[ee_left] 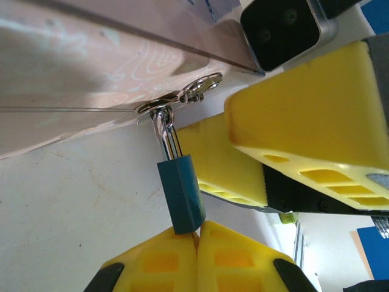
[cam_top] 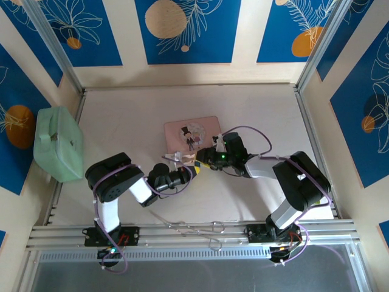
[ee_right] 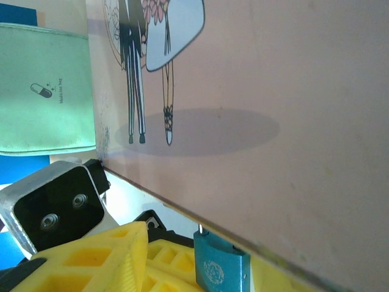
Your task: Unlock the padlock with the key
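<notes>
From above, the middle of the frame is crowded. The right gripper [cam_top: 202,163] reaches in from the right to the near edge of the pink box [cam_top: 191,131], and the left arm comes in from the lower left to meet it. Close in, the left gripper [ee_left: 197,236] pinches something thin at the bottom of the padlock [ee_left: 181,194]. The right one's yellow fingers [ee_left: 304,115] press in just beside it, leaving little gap. The tabletop [cam_top: 261,109] lies bare at upper right and behind the box. A green bag [cam_top: 59,145] takes up the left edge.
</notes>
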Controlling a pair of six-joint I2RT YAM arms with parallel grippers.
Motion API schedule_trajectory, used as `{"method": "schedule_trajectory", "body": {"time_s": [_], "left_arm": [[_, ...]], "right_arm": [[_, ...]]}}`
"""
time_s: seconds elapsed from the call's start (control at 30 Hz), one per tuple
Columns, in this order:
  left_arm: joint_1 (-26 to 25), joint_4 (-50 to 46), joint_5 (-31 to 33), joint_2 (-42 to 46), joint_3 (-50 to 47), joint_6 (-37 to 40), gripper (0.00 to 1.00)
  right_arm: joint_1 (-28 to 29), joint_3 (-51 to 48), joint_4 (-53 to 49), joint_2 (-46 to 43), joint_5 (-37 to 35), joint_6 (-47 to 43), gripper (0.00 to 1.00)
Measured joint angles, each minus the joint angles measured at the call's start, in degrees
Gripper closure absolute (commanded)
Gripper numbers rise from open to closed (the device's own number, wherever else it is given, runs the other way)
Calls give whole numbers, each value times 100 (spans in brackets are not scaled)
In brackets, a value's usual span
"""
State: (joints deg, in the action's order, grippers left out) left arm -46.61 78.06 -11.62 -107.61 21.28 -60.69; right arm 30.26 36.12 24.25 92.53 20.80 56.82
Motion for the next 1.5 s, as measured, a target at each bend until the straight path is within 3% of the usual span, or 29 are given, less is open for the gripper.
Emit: {"method": "schedule_trajectory", "body": {"time_s": [0.53, 0.97, 1.27, 1.5], "left_arm": [[79, -7, -20, 48, -22, -79, 100], [116, -11, -83, 68, -39, -103, 100], [127, -9, -103, 68, -39, -101, 100], [146, -9, -149, 72, -44, -101, 100]], "right_arm": [[-31, 87, 11, 98, 33, 37, 45], [-87, 168, -37, 162, 166, 50, 51], [-61, 175, 142, 267, 175, 79, 49], [-20, -192, -42, -221, 63, 179, 47]]}}
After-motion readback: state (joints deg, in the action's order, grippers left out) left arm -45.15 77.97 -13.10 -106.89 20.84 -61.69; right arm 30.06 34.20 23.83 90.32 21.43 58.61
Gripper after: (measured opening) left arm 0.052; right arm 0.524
